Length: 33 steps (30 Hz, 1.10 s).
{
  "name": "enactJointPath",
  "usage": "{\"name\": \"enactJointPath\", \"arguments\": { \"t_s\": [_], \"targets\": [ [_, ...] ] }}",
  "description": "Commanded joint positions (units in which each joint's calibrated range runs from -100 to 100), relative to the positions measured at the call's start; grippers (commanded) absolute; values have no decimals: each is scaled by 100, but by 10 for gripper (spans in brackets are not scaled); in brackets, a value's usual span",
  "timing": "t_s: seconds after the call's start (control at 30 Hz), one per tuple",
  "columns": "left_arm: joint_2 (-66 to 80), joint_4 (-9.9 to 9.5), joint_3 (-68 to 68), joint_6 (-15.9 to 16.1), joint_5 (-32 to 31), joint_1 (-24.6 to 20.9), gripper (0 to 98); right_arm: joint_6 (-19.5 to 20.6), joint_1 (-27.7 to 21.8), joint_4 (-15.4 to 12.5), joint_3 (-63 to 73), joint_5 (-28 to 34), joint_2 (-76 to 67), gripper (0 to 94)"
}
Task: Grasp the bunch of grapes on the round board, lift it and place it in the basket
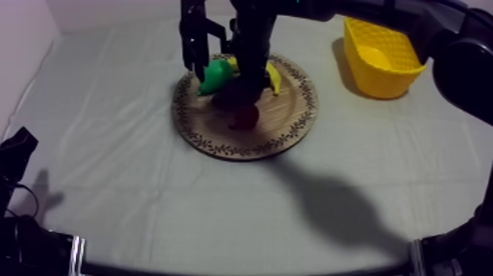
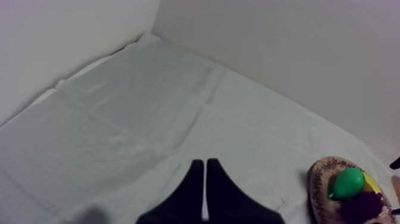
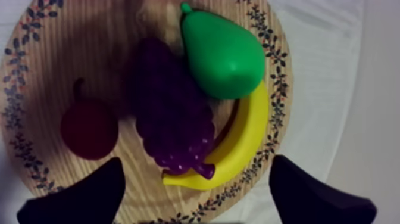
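- Our right gripper point(image 3: 196, 162) hangs over the board point(image 3: 41, 65), fingers wide apart with nothing held.
- The grapes point(image 3: 169, 119) lie on the board between the small red fruit point(image 3: 88, 128) and the banana point(image 3: 247, 143), against the pear point(image 3: 223, 56).
- Our left gripper point(image 2: 204, 173) has its fingers together over the cloth point(image 2: 149, 119).
- The basket point(image 1: 381, 55) stands apart, to our right.

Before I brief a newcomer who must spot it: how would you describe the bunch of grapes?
On the round wooden board, the bunch of grapes lies in the middle, between the small red fruit and the pear and banana. It alone is dark purple and knobbly.
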<state>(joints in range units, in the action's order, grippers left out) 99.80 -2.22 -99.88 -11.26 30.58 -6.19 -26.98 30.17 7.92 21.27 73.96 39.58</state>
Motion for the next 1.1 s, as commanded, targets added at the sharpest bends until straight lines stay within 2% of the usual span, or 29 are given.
{"name": "enactJointPath", "arguments": {
  "t_s": [0.0,1.07],
  "targets": [
    [3,0,-1,0,5,1,1,-15,-17,-30,78,17,148,680],
    [3,0,-1,0,5,1,1,-37,-30,-44,713,-54,1260,653]
  ]
}}
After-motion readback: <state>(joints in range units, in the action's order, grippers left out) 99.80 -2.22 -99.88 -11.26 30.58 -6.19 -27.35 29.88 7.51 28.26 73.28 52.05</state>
